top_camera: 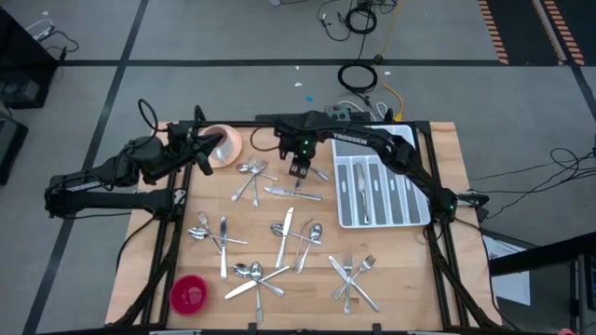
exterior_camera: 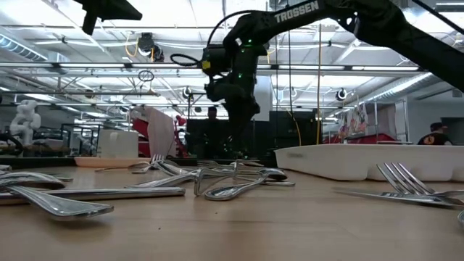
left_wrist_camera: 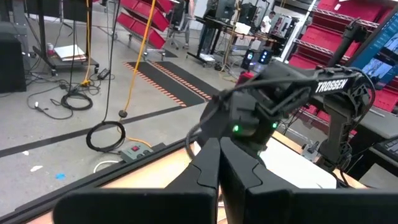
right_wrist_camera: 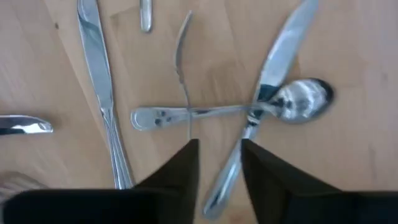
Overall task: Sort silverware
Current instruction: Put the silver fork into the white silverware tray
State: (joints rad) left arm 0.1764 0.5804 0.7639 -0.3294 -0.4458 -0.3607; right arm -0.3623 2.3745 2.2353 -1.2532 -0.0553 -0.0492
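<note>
Several shiny forks, spoons and knives lie scattered flat on the wooden table [top_camera: 279, 256]. My right gripper [top_camera: 297, 175] reaches from the tray side and points down, open, just above a small group near the table's far middle. In the right wrist view its fingers [right_wrist_camera: 219, 146] stand on either side of a knife's handle [right_wrist_camera: 225, 177]; that knife crosses a spoon [right_wrist_camera: 298, 101], and a fork [right_wrist_camera: 182, 68] lies beside them. I cannot see it touching any of them. My left gripper [top_camera: 201, 154] waits shut at the far left beside the pink cup [top_camera: 226, 141].
The white compartmented tray [top_camera: 377, 191] sits at the right with a single knife in it. A red bowl [top_camera: 189, 294] stands at the near left corner. Further clusters of silverware lie near left [top_camera: 212, 233], near middle [top_camera: 256, 276] and near right [top_camera: 352, 273].
</note>
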